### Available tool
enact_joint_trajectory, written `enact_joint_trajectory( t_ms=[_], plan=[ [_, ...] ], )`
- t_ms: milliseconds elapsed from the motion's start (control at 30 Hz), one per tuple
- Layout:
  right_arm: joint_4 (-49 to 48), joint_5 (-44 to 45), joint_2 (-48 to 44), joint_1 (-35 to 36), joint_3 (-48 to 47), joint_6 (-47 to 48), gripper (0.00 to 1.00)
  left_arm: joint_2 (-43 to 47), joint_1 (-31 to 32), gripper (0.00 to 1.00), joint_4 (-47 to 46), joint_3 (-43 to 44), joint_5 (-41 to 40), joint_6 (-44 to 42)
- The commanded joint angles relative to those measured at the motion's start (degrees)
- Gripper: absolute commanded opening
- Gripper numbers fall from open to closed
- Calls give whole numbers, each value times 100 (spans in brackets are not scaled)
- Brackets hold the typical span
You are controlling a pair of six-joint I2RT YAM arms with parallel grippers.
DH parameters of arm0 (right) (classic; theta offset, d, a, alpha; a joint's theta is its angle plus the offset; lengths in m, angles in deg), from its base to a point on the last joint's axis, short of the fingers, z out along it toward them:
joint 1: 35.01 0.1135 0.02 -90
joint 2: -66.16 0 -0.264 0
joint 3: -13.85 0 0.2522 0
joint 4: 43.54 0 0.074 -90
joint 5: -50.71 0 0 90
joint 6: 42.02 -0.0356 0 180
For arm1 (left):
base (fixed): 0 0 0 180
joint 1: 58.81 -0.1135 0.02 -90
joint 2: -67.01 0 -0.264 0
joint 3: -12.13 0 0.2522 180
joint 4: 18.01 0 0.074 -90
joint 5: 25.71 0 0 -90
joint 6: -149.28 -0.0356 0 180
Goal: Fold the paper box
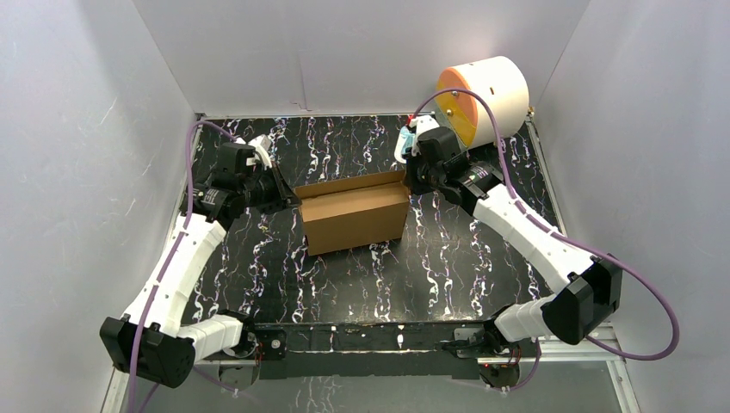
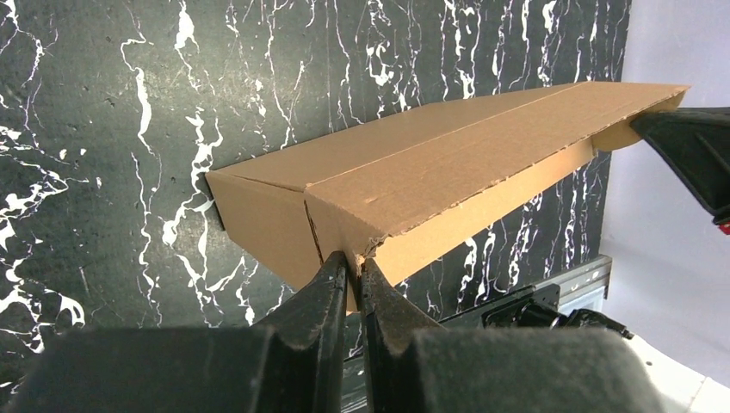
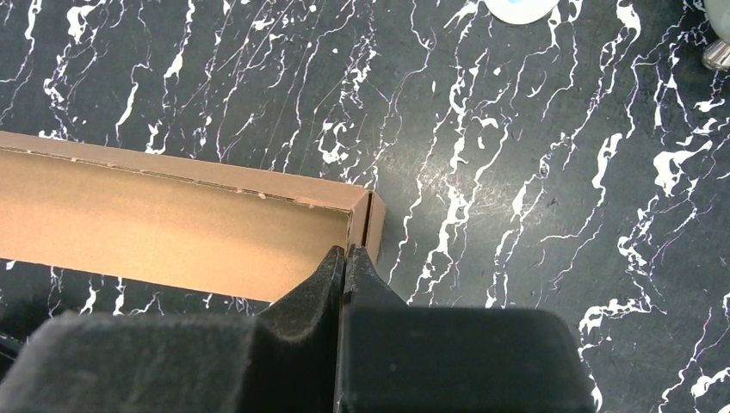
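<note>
The paper box (image 1: 353, 212) is a brown cardboard mailer held between both arms at the middle of the black marbled table, its lid part raised. My left gripper (image 1: 291, 200) is shut on the box's left end; in the left wrist view its fingertips (image 2: 354, 262) pinch a torn cardboard corner of the box (image 2: 430, 176). My right gripper (image 1: 409, 178) is shut on the right end wall; in the right wrist view the jaws (image 3: 346, 250) close on the thin edge of the box (image 3: 172, 219), whose open inside shows.
A white cylinder with an orange face (image 1: 482, 99) lies at the back right corner. A small white and blue object (image 1: 405, 142) sits behind the right gripper. White walls enclose the table (image 1: 361, 275) on three sides; a metal rail runs along its near edge.
</note>
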Motion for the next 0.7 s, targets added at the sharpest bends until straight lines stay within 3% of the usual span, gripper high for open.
enact_joint_trajectory(
  t_ms=[0,667],
  plan=[
    [486,-282,236,177,391,31,0,26,86,3,-186,455,416,242],
    [276,-398,245,253,533,40,0,-84,86,3,-35,-166,198,131]
  ],
)
